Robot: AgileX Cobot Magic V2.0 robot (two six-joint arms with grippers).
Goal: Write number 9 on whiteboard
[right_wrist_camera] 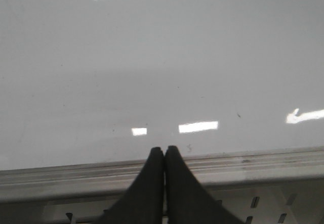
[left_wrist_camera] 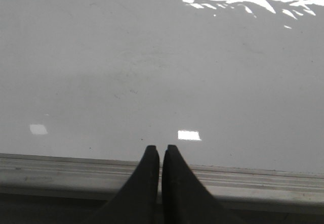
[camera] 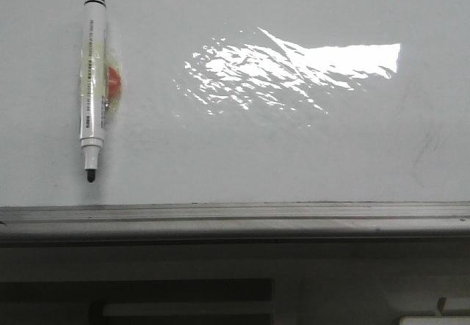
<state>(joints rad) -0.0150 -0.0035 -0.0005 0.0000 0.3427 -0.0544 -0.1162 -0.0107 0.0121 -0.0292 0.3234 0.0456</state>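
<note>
The whiteboard is glossy white with bright glare and a grey edge rail at the front. No drawn number 9 shows on it, only faint smudges. A white marker with a black tip lies on the board at the left, uncapped, tip toward the rail, over an orange-red patch. My left gripper is shut and empty above the rail. My right gripper is shut and empty above the rail. Neither gripper shows in the front view.
Faint dark scuff marks sit at the board's right side. Below the rail is a dark frame with a slot and slotted metal.
</note>
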